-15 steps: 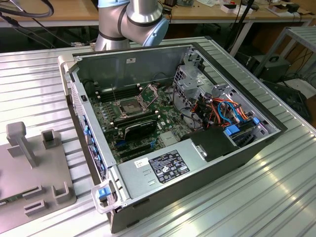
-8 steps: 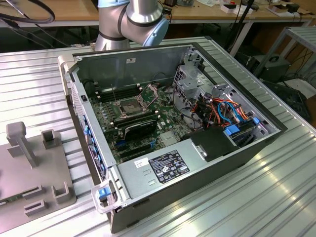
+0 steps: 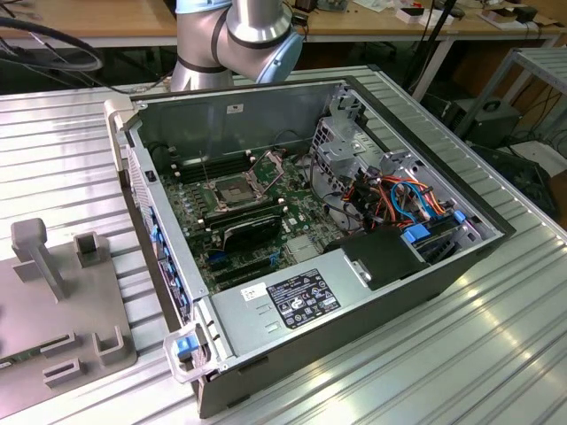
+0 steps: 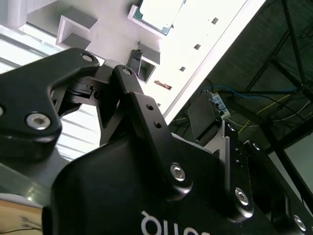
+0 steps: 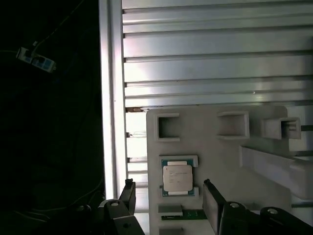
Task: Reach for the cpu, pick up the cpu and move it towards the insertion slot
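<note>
Fingers [image 5: 128,192] of my gripper [image 5: 167,185] stand wide apart with nothing between them; in the first wrist view they show as two dark prongs. In line with the gap, farther out, lies the cpu [image 5: 177,177], flat and face up in a shallow nest on the grey holder plate [image 5: 220,161]. I judge that I hover over the plate without touching the chip, so the reach is the step in hand and no grasp is made yet.

The nest has raised lips [image 5: 179,159] along two opposite edges of the chip. The other two edges are free, and those face my fingers. To reach well I would keep the chip centred in the gap, hold the fingers square to the free edges and come down straight, so that neither tip lands on the chip's face or catches a lip. The chip is thin and small against my fingers. The tips should therefore get low, close to the plate's surface, before any closing, and the squeeze should be gentle and even. A skewed grip could tilt the chip or flick it out of the nest.

The plate rests on the ribbed metal table [image 5: 195,63]. Beside the plate, toward the exterior view's right of it, stands the open computer case [image 3: 230,119]. Inside the case is the insertion slot [image 3: 229,190], its hinged metal cover [image 3: 268,162] swung up, well apart from the plate.
</note>
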`<action>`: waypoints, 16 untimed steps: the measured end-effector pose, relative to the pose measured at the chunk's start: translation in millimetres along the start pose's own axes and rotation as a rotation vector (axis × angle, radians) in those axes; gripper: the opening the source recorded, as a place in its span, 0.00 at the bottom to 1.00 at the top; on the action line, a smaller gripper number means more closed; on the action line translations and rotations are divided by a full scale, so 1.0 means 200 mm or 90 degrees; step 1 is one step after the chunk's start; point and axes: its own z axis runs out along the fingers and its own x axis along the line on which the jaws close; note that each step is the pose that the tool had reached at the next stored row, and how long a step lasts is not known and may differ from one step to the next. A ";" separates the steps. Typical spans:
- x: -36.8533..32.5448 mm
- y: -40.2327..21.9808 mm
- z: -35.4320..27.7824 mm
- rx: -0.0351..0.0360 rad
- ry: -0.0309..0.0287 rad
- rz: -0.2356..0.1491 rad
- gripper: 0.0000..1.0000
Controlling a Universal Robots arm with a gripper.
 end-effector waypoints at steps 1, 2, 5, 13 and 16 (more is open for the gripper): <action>0.000 0.000 0.009 0.0000 0.0000 0.000 0.66; -0.001 -0.001 0.022 0.0000 0.0000 0.000 0.66; -0.001 -0.002 0.056 0.0000 0.0000 0.000 0.66; -0.003 -0.006 0.147 0.0000 0.0000 0.000 0.66; -0.004 -0.009 0.177 -0.0001 -0.0001 0.000 0.66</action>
